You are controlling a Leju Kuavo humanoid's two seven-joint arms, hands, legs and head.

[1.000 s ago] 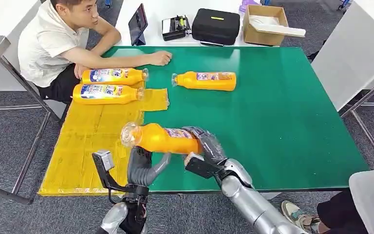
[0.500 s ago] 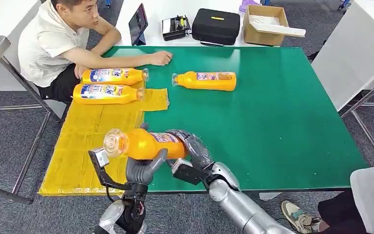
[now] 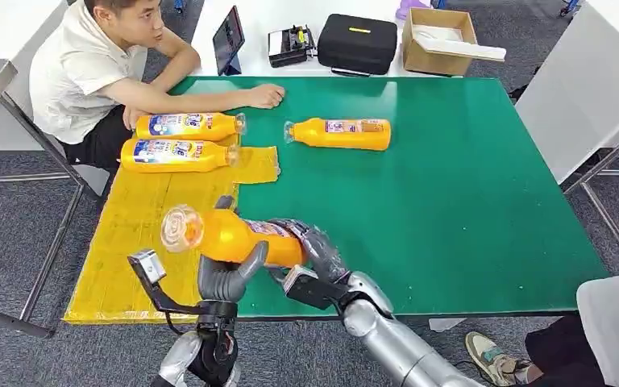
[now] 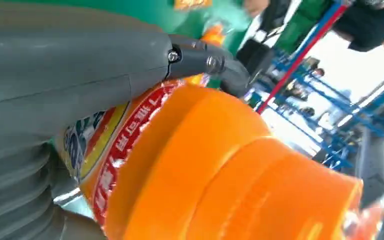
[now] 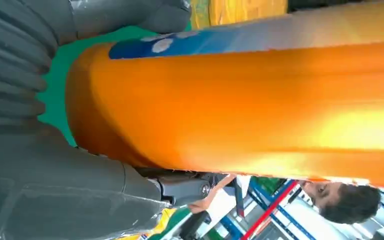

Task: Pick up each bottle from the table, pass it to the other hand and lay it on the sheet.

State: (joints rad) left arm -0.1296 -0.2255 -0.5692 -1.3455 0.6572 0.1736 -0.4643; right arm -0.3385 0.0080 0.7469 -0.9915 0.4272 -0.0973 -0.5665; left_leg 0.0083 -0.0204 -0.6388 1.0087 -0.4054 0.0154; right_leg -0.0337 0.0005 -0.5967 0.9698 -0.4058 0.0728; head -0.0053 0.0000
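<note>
Held bottle: you had the orange bottle (image 3: 234, 236) lying sideways in the air above the near edge of the bench (image 3: 467, 201), cap end to the left, over the border of the yellow sheet (image 3: 149, 226).
Right hand: your right hand (image 3: 316, 246) was wrapped round the bottle's base end.
Left hand: your left hand (image 3: 224, 278) cupped the bottle's middle from below, thumb and fingers curled up around it.
Bottles on sheet: two bottles (image 3: 179, 155) lay side by side at the sheet's far end.
Bottle on bench: one bottle (image 3: 340, 134) lay on the green, far centre.
Open room: the sheet's near half lay bare beneath the bottle you held.
Person: a person's hand (image 3: 264, 96) rested at the far left edge.
</note>
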